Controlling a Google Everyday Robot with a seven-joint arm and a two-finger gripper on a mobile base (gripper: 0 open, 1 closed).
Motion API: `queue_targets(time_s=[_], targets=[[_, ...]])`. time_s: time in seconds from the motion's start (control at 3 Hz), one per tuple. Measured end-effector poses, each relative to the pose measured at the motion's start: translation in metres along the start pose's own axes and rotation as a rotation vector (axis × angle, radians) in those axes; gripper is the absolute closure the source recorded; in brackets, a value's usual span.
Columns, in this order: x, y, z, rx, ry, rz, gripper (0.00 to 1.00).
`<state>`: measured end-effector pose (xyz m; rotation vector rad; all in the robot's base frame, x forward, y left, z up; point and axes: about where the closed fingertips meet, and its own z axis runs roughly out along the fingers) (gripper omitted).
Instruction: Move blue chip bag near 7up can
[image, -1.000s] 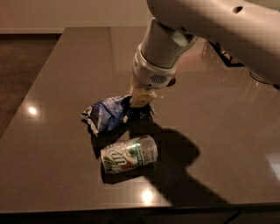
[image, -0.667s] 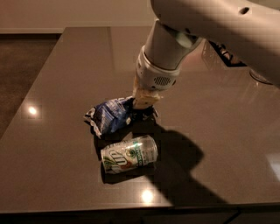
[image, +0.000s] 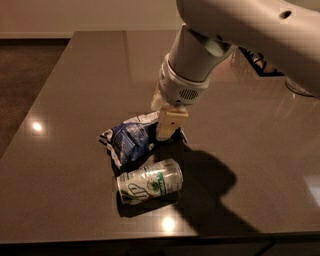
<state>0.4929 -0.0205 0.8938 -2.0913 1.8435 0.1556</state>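
— Hardly anything has shifted in the last second: the arm sits slightly further right at the top of the view, while the blue chip bag (image: 129, 142) and the 7up can (image: 150, 181) lie much as they did.

— Where are they on the counter (image: 75, 90)?

— Toward its near edge, left of the middle. The can lies on its side, closer to that edge. The bag lies just behind it, so close that they may touch.

— Then the job is done?

— Nearly, I judge. The bag is already by the can. What seems left is for the arm to lift clear.

— And the gripper (image: 164, 135)?

— Down at the bag's right end, against the foil. Whether the jaws are clamped on it or parted, I cannot tell.

— Anything inside the containers?

— The can is dented and its opening is out of sight. The bag is crumpled. What either holds is hidden.
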Motion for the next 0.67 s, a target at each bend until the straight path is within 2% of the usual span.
queue_targets(time_s=[0.33,0.67], targets=[[-0.0006,0.0005,-0.0002,0.001,0.001,-0.001,0.0],[-0.0006,0.0005,-0.0002,0.001,0.001,-0.002,0.0]])
